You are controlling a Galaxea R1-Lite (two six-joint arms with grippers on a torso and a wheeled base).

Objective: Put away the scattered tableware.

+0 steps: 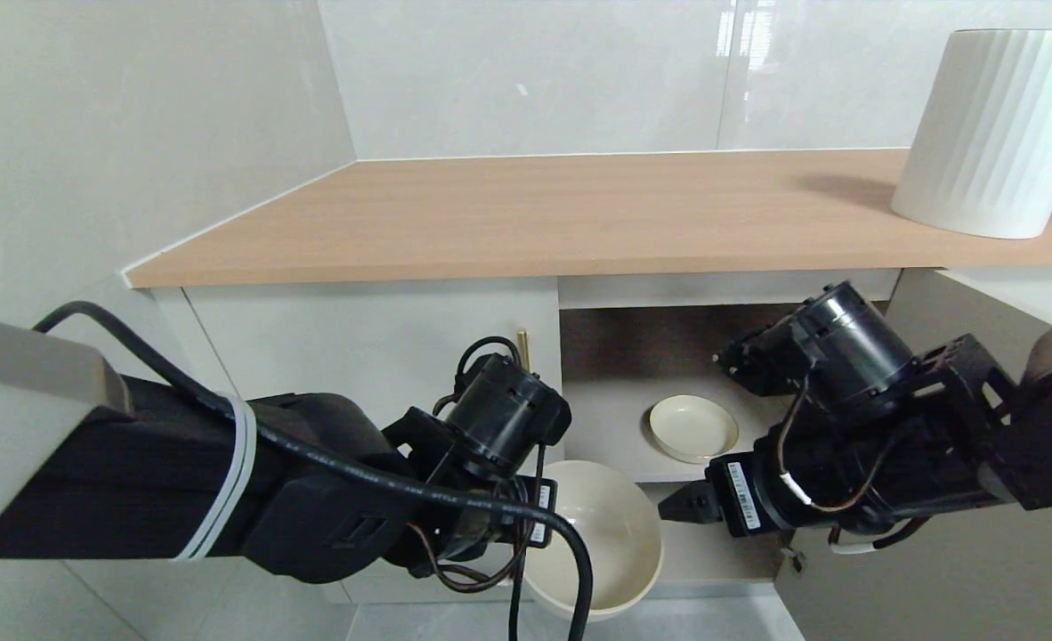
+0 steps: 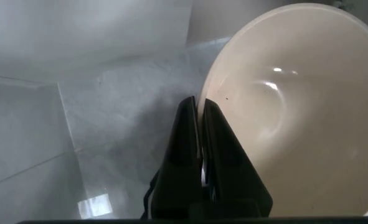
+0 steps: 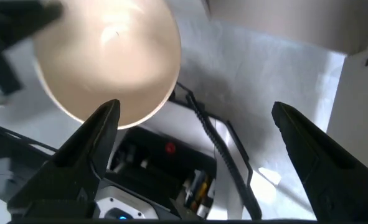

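Your left gripper is clamping the cream bowl by its rim, bowl hanging at 4 o'clock. Your right gripper is sitting spread wide at the bowl's 3 o'clock. A small dish is lying on the cabinet shelf, at the bowl's 1 o'clock.

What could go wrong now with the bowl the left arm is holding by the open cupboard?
The left gripper pinches the bowl by its rim alone, so it may slip or tip out.
The open right gripper hangs close beside the bowl and might knock it.
A small dish already lies on the cupboard shelf; the bowl could bump it going in.
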